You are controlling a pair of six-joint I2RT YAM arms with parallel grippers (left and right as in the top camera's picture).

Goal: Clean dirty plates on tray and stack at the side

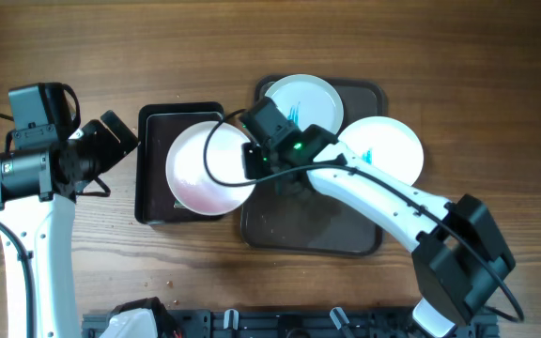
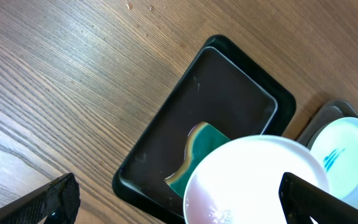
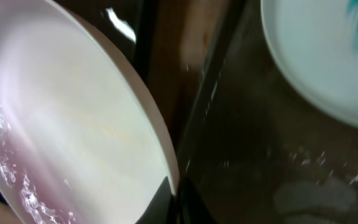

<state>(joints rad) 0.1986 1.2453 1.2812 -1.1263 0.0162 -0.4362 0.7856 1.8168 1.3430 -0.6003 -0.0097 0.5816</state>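
Observation:
My right gripper (image 1: 252,161) is shut on the rim of a wet white plate (image 1: 205,169) and holds it over the black tray (image 1: 148,169), hiding most of the teal sponge (image 2: 197,149). In the right wrist view the plate's edge (image 3: 160,143) sits between my fingers (image 3: 178,199). Two plates with teal smears, one (image 1: 303,99) at the back and one (image 1: 388,145) at the right, lie on the dark brown tray (image 1: 289,235). My left gripper (image 1: 120,136) is open and empty, left of the black tray; in its wrist view one finger overlaps the held plate (image 2: 247,180).
Wet patches shine on the brown tray's floor (image 3: 278,155). Bare wooden table (image 1: 158,47) lies behind and in front of both trays. A black rack (image 1: 280,324) runs along the table's front edge.

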